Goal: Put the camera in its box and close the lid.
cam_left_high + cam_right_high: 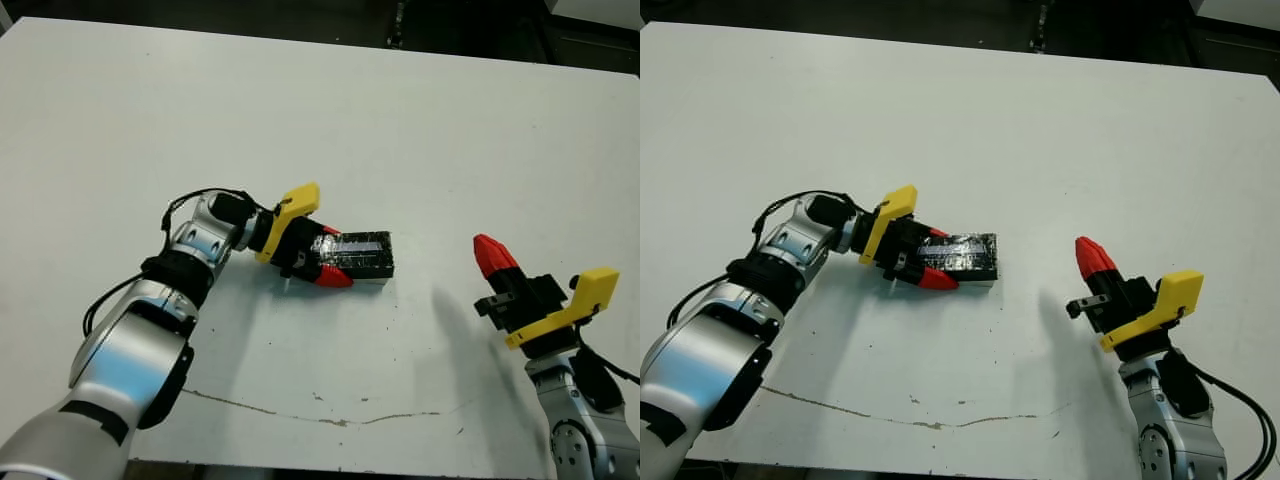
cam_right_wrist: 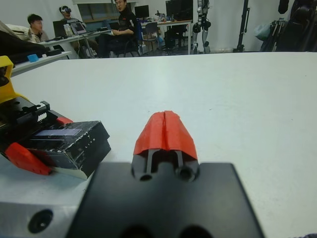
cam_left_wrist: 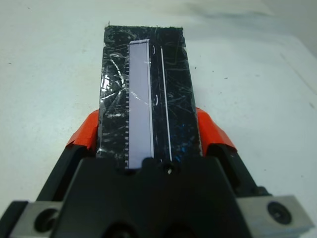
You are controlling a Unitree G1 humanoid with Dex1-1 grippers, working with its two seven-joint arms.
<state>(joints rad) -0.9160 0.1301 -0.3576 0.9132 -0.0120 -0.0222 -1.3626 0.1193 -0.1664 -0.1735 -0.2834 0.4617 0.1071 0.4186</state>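
Box [image 2: 74, 171] edge under lid [image 3: 146, 94]: right wrist and both eyes.

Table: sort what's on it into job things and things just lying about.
Job:
- lid, black slab on the box, left gripper straddling its near end
- box, only a pale edge shows under the lid
- camera: not visible

Lying about:
- nothing else on the table
- right gripper idle, fingers together, apart from the box

Left gripper [image 1: 330, 258]: fingers spread, clamped on the lid [image 1: 362, 252] (one per side).
Right gripper [image 1: 494, 257]: fingers pressed together, raised, empty.
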